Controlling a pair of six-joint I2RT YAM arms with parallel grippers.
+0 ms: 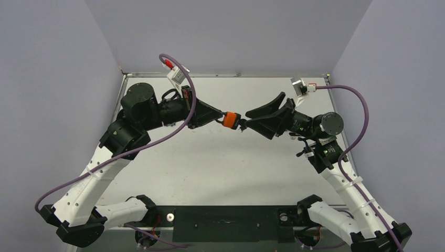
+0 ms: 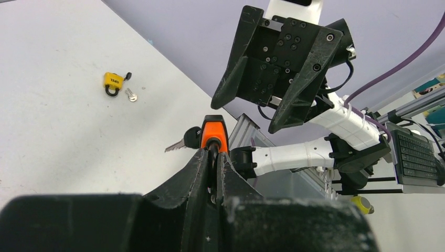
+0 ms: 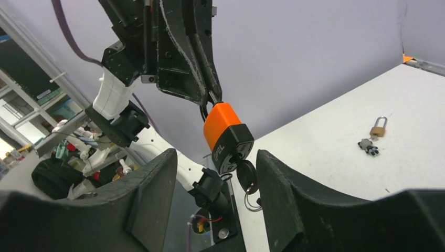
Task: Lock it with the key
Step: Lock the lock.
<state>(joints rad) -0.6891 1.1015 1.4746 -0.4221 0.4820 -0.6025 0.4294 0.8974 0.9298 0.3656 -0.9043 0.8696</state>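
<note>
My left gripper (image 1: pixel 220 116) is shut on the shackle of an orange padlock (image 1: pixel 229 119) and holds it in the air above mid-table. In the right wrist view, a black-headed key (image 3: pixel 246 172) sits in the black underside of the padlock (image 3: pixel 223 128), with a wire ring (image 3: pixel 253 198) hanging from it. My right gripper (image 3: pixel 216 168) is open, its fingers either side of the key and apart from it. In the left wrist view a key's toothed blade (image 2: pixel 176 145) sticks out beside the padlock (image 2: pixel 214 135).
A yellow padlock (image 2: pixel 113 82) and a small key (image 2: pixel 131 95) lie on the white table (image 1: pixel 220 168). A brass padlock (image 3: pixel 379 127) and a small dark key bunch (image 3: pixel 369 148) lie elsewhere on it. Purple cables arch over both arms.
</note>
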